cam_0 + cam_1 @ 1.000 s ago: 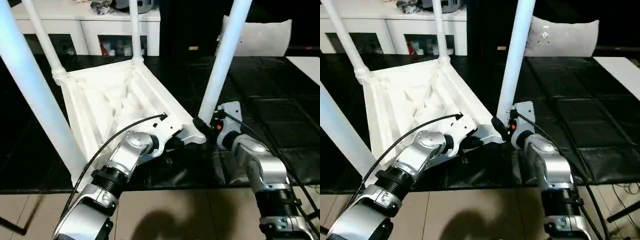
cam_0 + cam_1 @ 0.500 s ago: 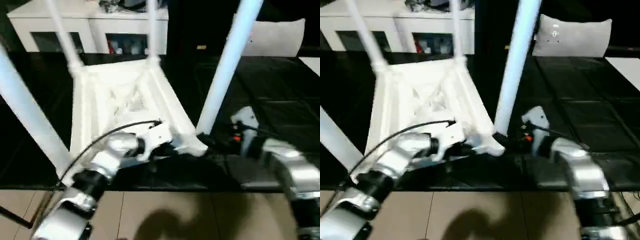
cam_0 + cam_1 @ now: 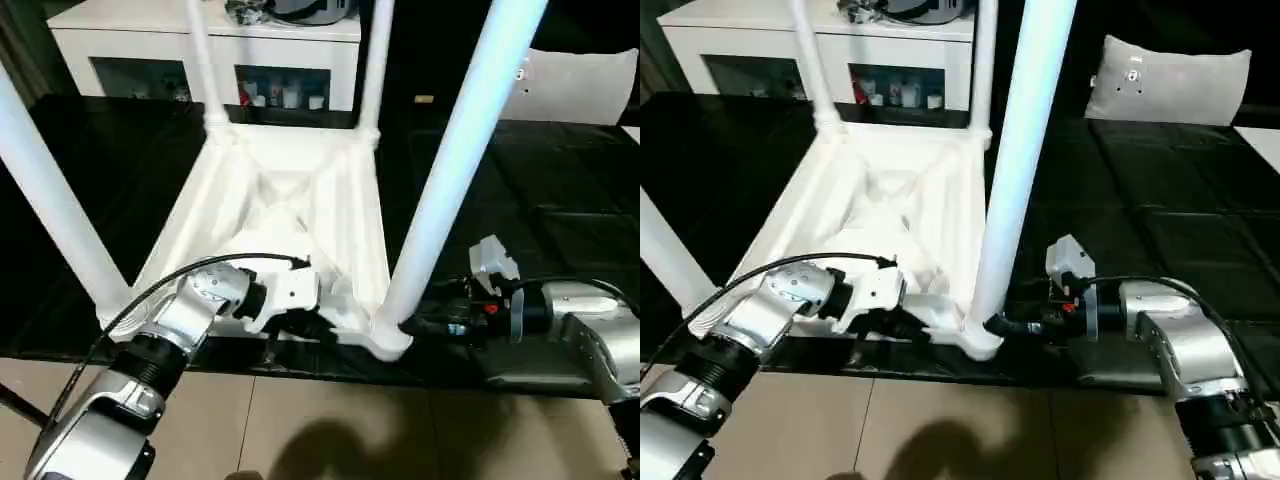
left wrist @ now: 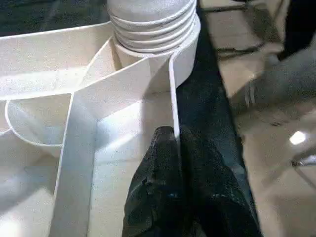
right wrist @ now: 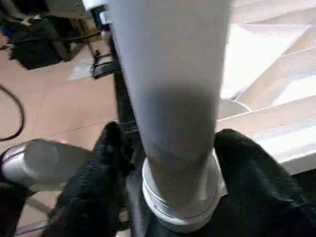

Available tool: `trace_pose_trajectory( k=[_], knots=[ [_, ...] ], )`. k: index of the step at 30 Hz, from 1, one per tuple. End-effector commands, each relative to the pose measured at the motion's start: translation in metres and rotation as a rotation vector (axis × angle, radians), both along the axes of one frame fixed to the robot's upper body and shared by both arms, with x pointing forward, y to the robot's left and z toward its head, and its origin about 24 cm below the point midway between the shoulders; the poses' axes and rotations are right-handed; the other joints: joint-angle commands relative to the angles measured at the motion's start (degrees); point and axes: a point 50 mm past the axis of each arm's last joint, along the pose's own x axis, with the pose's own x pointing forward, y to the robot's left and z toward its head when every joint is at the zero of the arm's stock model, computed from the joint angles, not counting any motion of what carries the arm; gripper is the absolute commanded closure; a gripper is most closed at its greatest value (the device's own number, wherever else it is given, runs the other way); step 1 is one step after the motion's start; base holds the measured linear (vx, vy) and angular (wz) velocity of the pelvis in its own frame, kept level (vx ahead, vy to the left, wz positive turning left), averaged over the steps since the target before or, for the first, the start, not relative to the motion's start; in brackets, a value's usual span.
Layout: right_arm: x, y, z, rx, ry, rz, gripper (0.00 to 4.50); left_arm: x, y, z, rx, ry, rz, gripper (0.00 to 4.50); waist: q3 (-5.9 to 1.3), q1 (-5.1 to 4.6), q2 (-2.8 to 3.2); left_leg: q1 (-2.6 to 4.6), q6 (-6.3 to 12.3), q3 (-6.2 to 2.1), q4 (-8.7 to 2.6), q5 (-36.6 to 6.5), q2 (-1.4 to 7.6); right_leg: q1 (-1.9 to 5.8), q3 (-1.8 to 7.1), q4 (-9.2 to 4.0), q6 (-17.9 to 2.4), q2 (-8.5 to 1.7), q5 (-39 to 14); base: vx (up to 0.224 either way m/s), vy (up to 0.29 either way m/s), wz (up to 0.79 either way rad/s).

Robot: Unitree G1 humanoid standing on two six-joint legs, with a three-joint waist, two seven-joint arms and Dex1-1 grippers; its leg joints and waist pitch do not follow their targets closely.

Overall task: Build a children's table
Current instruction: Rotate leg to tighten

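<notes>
While the upturned tabletop lies ribbed side up across the middle of the head views with four legs standing in its corner sockets, the left gripper is pinched tight on its near rim wall at lower centre. The right gripper clasps the base of the near right leg, one black finger on each side, just above the socket.
</notes>
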Motion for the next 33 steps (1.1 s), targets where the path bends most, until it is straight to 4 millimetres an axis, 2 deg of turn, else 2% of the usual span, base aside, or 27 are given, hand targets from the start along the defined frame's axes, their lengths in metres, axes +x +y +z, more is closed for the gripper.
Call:
trace_pose_trajectory(
  k=[1,4,7,11,15,18,19,20,21,22,23,24,25,26,27,29,30,31,32,33],
  knots=[
    [0.0,0.005,0.001,0.015,0.006,0.054,2.12,-0.003,-0.008,0.003,0.025,-0.005,-0.105,4.5,-3.82,-0.13,-0.84,-0.19,4.02,-0.11,-3.85,-8.71,1.99,3.24,3.13,-3.66,-8.22,-3.84,-20.74,0.0,0.0,0.0],
    [-0.001,0.008,0.0,0.022,0.019,0.067,2.36,-0.004,-0.007,0.002,0.025,-0.003,-0.11,4.5,-3.85,-0.03,-0.85,-0.23,3.97,-0.12,-3.83,-8.62,2.02,3.3,3.14,-3.52,-8.58,-3.81,-19.89,0.0,0.0,0.0],
    [-0.003,0.009,-0.001,0.03,0.032,0.078,2.53,-0.004,-0.007,0.002,0.025,-0.003,-0.105,4.5,-3.82,0.04,-0.91,-0.23,3.75,-0.1,-3.82,-8.7,1.92,3.37,3.13,-3.66,-8.08,-3.9,-21.1,0.0,0.0,0.0],
    [-0.006,0.01,-0.001,0.068,0.052,0.076,2.58,-0.003,-0.007,0.0,0.014,0.003,-0.079,4.5,-3.85,0.05,-1.08,-0.25,3.86,-0.08,-3.8,-8.15,1.89,3.36,3.13,-3.66,-7.62,-3.8,-21.45,0.0,0.0,0.0],
    [-0.009,0.013,0.0,0.114,0.063,0.054,2.59,0.001,-0.009,-0.002,0.007,0.002,-0.003,4.5,-3.83,0.3,-1.02,-0.18,3.99,-0.06,-3.76,-7.77,1.96,3.28,3.19,-3.63,-7.71,-3.78,-20.71,0.0,0.0,0.0],
    [-0.008,0.02,0.0,0.148,0.064,-0.049,2.59,0.007,-0.014,-0.003,-0.025,0.013,0.133,4.5,-3.63,0.37,-0.86,0.05,3.13,-0.04,-3.83,-9.23,1.8,3.07,3.05,-4.24,-6.57,-3.81,-24.4,0.0,0.0,0.0],
    [-0.004,0.024,-0.004,0.126,0.054,-0.127,2.59,0.009,-0.018,-0.003,-0.04,0.019,0.173,4.5,-3.39,-0.03,-0.82,-0.02,2.27,-0.17,-4.04,-10.72,1.58,3.14,2.82,-4.79,-5.1,-3.83,-28.0,0.0,0.0,0.0],
    [0.005,0.029,-0.008,0.095,0.038,-0.248,2.59,0.012,-0.024,-0.002,-0.07,0.029,0.246,4.5,-3.35,-0.25,-0.77,0.05,1.82,-0.24,-4.06,-11.19,1.48,3.06,2.69,-4.94,-4.62,-3.85,-29.17,0.0,0.0,0.0],
    [0.005,0.029,-0.008,0.095,0.038,-0.248,2.59,0.012,-0.024,-0.002,-0.07,0.029,0.246,4.5,-3.19,-0.78,-0.84,0.23,0.99,-0.34,-3.98,-12.6,1.2,2.86,2.3,-5.49,-3.4,-3.81,-32.2,0.0,0.0,0.0],
    [0.01,0.031,-0.011,0.073,0.027,-0.327,2.59,0.014,-0.029,-0.001,-0.088,0.037,0.293,4.5,-3.2,-1.13,-0.93,0.1,0.58,-0.43,-3.96,-12.78,1.04,3.06,2.15,-5.56,-2.66,-3.83,-33.38,0.0,0.0,0.0],
    [0.01,0.031,-0.011,0.073,0.027,-0.327,2.59,0.014,-0.029,-0.001,-0.088,0.037,0.293,4.5,-3.12,-1.7,-1.04,-0.12,0.58,-0.55,-3.91,-13.38,0.73,3.18,1.77,-6.08,-1.03,-3.73,-35.55,0.0,0.0,0.0],
    [0.016,0.034,-0.014,0.064,0.029,-0.419,2.59,0.017,-0.034,-0.001,-0.096,0.055,0.359,4.5,-3.14,-2.02,-1.28,0.01,0.82,-0.47,-3.79,-13.72,0.63,3.05,1.7,-6.4,-0.32,-3.67,-36.36,0.0,0.0,0.0],
    [0.016,0.034,-0.014,0.064,0.029,-0.419,2.59,0.017,-0.034,-0.001,-0.096,0.055,0.359,4.5,-3.13,-2.57,-1.11,0.15,1.06,-0.43,-3.61,-13.78,0.48,2.77,1.61,-6.49,-0.24,-3.55,-36.65,0.0,0.0,0.0],
    [0.027,0.037,-0.016,0.061,0.044,-0.57,2.59,0.021,-0.042,0.0,-0.113,0.064,0.428,4.5,-3.08,-3.24,-1.19,-0.04,1.06,-0.47,-3.58,-13.65,0.38,2.83,1.42,-6.58,-0.11,-3.41,-36.84,0.0,0.0,0.0],
    [0.035,0.04,-0.018,0.05,0.064,-0.699,2.59,0.024,-0.05,0.002,-0.132,0.064,0.485,4.5,-3.1,-3.95,-1.03,-0.2,0.39,-0.68,-3.46,-14.03,0.25,2.74,0.9,-6.75,0.07,-3.34,-37.53,0.0,0.0,0.0],
    [0.046,0.046,-0.021,0.032,0.075,-0.864,2.59,0.031,-0.064,0.005,-0.165,0.051,0.581,4.5,-3.32,-4.49,-0.97,-0.38,0.27,-0.81,-3.36,-13.92,0.16,2.94,0.67,-6.83,0.61,-3.36,-37.09,0.0,0.0,0.0],
    [0.047,0.047,-0.021,0.031,0.065,-0.891,2.59,0.032,-0.067,0.006,-0.173,0.043,0.608,4.5,-3.38,-4.93,-0.89,-0.16,0.56,-0.81,-3.31,-13.96,0.19,2.8,0.59,-7.12,0.52,-3.35,-36.12,0.0,0.0,0.0],
    [0.048,0.049,-0.02,0.038,0.038,-0.893,2.04,0.033,-0.071,0.007,-0.181,0.031,0.621,4.5,-3.61,-4.96,-0.73,-0.2,1.36,-0.79,-3.47,-13.21,0.44,3.03,0.85,-6.92,-0.24,-3.55,-33.61,0.0,0.0,0.0],
    [0.049,0.05,-0.019,0.037,0.014,-0.893,1.91,0.033,-0.075,0.007,-0.187,0.026,0.631,4.5,-3.81,-4.95,-0.81,-0.5,2.12,-0.79,-3.72,-11.69,0.84,3.21,1.25,-6.35,-1.46,-3.51,-29.55,0.0,0.0,0.0],
    [0.049,0.05,-0.019,0.039,0.009,-0.894,1.91,0.032,-0.077,0.007,-0.191,0.026,0.631,4.5,-3.83,-4.9,-0.76,-0.5,2.48,-0.72,-3.74,-10.96,0.89,3.18,1.47,-6.08,-2.21,-3.43,-27.66,0.0,0.0,0.0]
  ],
)
